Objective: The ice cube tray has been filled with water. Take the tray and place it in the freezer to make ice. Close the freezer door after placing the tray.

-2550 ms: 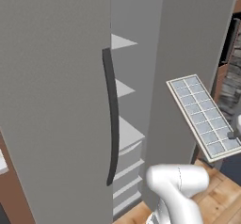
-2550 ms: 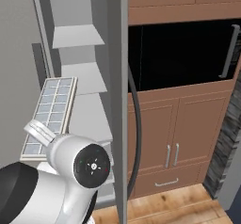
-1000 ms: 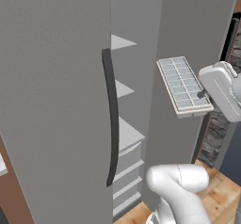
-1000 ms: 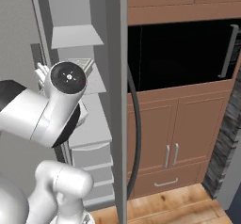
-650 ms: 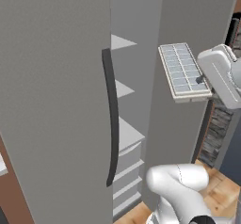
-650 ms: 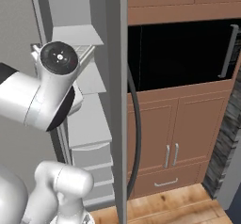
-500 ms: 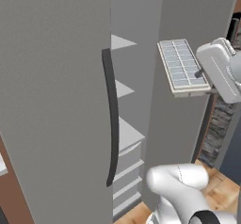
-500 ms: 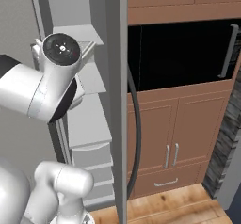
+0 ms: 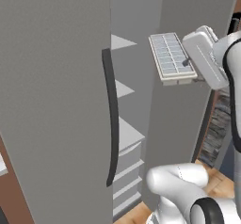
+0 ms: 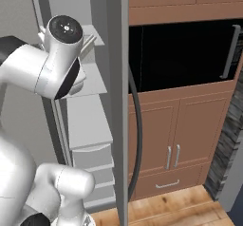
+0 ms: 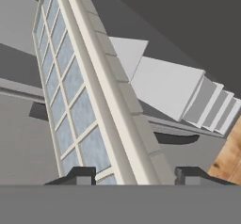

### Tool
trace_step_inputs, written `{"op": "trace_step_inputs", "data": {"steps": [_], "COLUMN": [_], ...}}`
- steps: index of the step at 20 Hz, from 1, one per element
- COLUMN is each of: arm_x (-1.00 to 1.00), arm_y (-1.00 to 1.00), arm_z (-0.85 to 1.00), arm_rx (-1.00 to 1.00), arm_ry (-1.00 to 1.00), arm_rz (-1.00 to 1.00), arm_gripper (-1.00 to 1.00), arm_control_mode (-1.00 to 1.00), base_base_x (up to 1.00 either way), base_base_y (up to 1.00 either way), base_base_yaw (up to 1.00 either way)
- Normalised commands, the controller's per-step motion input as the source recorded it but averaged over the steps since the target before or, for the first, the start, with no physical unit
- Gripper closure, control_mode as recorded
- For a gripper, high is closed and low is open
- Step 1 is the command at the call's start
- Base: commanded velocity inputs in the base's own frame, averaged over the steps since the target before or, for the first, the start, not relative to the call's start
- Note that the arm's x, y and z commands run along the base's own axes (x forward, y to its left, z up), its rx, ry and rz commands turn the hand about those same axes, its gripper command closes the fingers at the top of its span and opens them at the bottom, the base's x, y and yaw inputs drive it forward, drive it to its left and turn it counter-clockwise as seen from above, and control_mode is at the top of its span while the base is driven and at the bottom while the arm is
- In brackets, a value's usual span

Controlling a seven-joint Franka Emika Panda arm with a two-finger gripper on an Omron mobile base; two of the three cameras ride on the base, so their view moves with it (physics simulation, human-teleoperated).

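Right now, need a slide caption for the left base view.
Gripper holds the ice cube tray aloft beside the open freezer, level with its upper white shelves.

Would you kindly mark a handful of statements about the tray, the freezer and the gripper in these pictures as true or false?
1. The gripper holds the ice cube tray at one end. True.
2. The tray rests on a freezer shelf. False: it is in the air in front of the open compartment, touching no shelf.
3. The freezer compartment stands open, with white shelves showing. True.
4. The tray lies on the wooden floor. False: it is held high, near the upper shelves.
5. A dark bar handle runs down the door. True.
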Motion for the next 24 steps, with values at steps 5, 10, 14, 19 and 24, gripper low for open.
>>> {"op": "trace_step_inputs", "data": {"steps": [5,10,14,19,24], "arm_x": [0.61,0.38,0.29,0.41,0.63], "arm_y": [0.04,0.03,0.21,0.21,0.10], "arm_z": [0.01,0.01,0.00,0.00,0.01], "arm_rx": [0.00,0.00,0.00,0.00,0.00], "arm_ry": [0.00,-0.02,-0.04,-0.02,0.00], "arm_rz": [0.00,0.00,0.00,0.01,0.02], "arm_gripper": [1.00,1.00,1.00,1.00,1.00], "arm_control_mode": [-1.00,-1.00,-1.00,-1.00,-1.00], "base_base_x": [0.00,0.00,0.00,0.00,0.00], "base_base_y": [0.00,0.00,0.00,0.00,0.00], "base_base_yaw": [0.00,0.00,0.00,0.00,0.00]}}
